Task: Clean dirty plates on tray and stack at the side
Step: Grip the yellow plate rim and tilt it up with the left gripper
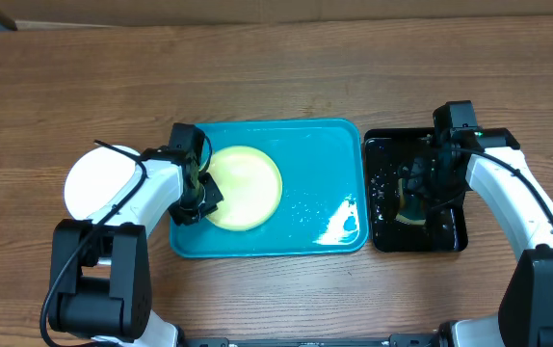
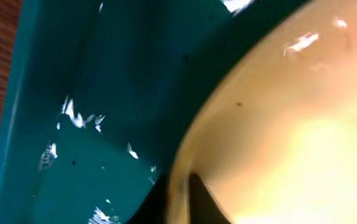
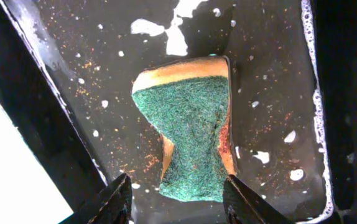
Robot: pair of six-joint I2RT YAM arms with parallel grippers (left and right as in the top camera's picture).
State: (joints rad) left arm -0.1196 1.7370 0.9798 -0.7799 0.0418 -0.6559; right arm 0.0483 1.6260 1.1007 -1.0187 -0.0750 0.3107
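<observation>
The left claw point(image 1: 197, 198) is clamped on the left rim of the yellow plate point(image 1: 248, 188). In the left wrist view its two dark fingers point(image 2: 203, 199) sit one on each side of that rim, pressed together on it. The yellow plate lies flat in the left half of the tray point(image 1: 325, 145). Its left edge is near the tray's left wall and its face is pale and wet-looking, with small glints. The tray floor around it is glossy, with a bright patch of water toward the right front corner.

A white plate point(image 1: 89, 183) lies on the table point(image 1: 257, 67) just left of the tray. It is partly hidden under the left arm and does not touch the yellow plate.

The right claw point(image 3: 177, 186) hangs over the black tray point(image 1: 450, 236), which stands just right of the tray. Its jaws are apart and straddle the near end of the sponge point(image 3: 191, 130). A gap shows beside one finger, while the other finger is right at the sponge's edge. The sponge lies green side up in foamy, speckled water and is pinched in at its waist, with its yellow layer showing along the far end.
</observation>
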